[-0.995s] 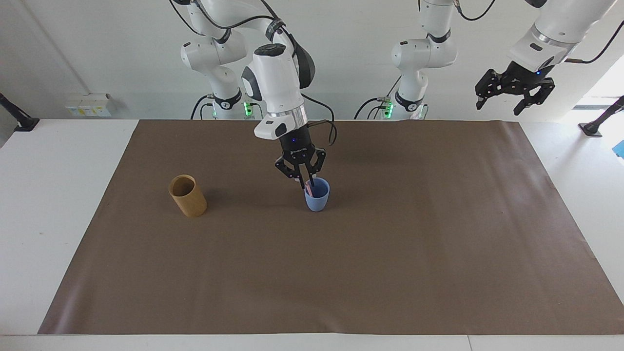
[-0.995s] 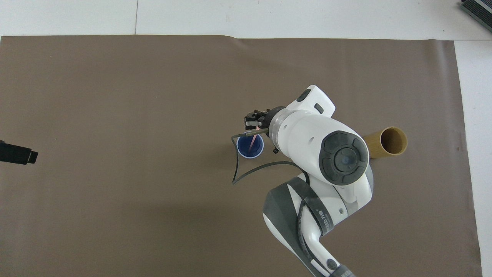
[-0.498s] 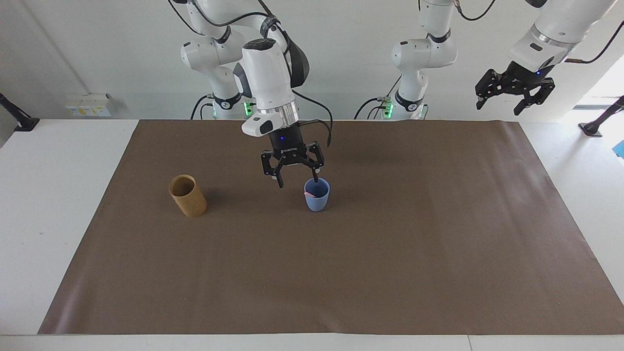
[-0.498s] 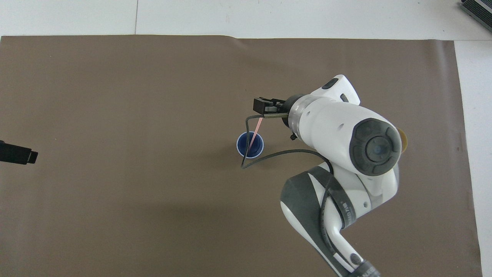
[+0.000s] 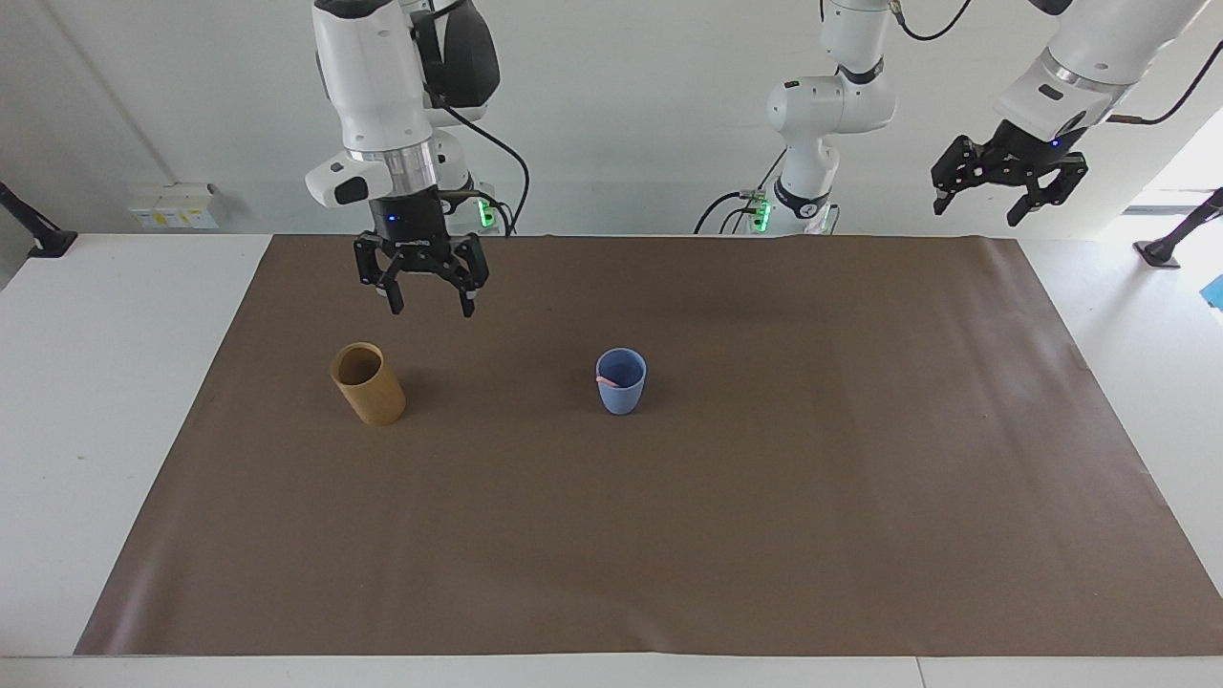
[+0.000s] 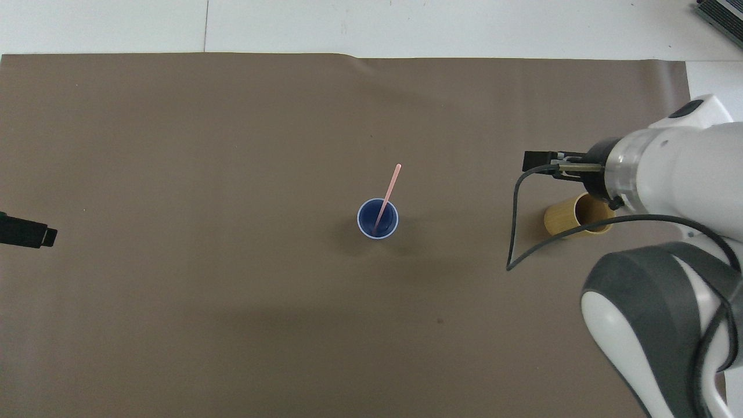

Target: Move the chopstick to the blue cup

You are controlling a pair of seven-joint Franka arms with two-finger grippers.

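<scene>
Right claw (image 5: 426,308) hung spread and empty over the brown mat (image 5: 764,535) near the tan holder (image 5: 368,383); left claw (image 5: 997,198) waited raised, fingers apart, off the left arm's end of the counter (image 5: 96,401). One pale pink chopstick (image 6: 387,195) stood leaning in the matte tapered blue cup (image 5: 621,381). Chopstick judged light, stiff, thin, slippery; pinch near upper end.

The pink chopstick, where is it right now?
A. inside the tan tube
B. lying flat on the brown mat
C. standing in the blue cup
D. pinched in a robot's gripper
C. The chopstick stands tilted in the blue cup, its top leaning over the rim, while the open right gripper hangs empty above the mat.
</scene>
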